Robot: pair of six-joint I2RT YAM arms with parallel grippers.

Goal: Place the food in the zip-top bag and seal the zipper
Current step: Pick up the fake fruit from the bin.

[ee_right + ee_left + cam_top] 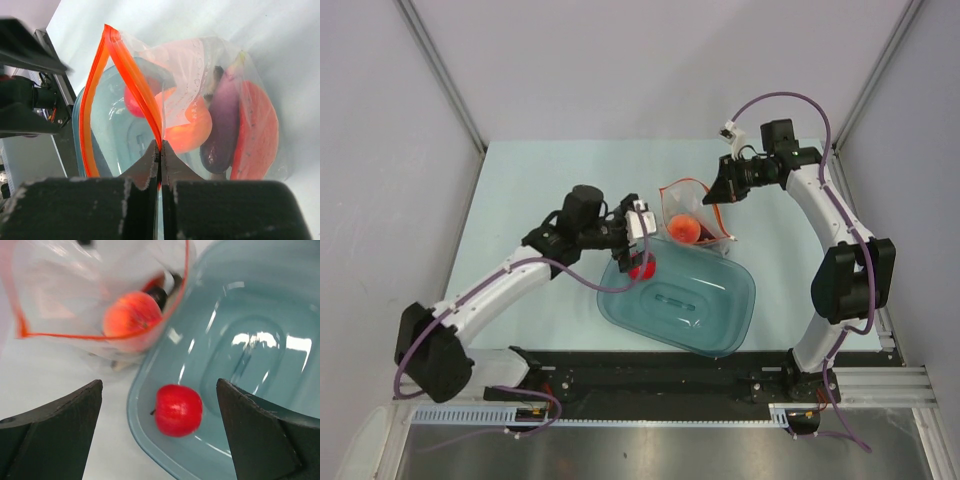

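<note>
The clear zip-top bag (692, 218) stands open at the far rim of the teal tub (725, 320). Its red-orange zipper (134, 85) gapes wide. My right gripper (160, 152) is shut on the zipper strip and holds the mouth up. Inside the bag lie the orange round fruit (192, 127), the purple eggplant (222, 127) and the red-orange wedge slice (260, 132). The red apple (178, 410) lies in the tub's far-left corner. My left gripper (159, 432) is open and empty above the apple, one finger on each side of it. The grey fish is not visible.
The tub's rim (137, 420) runs between my left fingers. The bag mouth (100, 335) lies just beyond the apple. Grey walls enclose the table on three sides.
</note>
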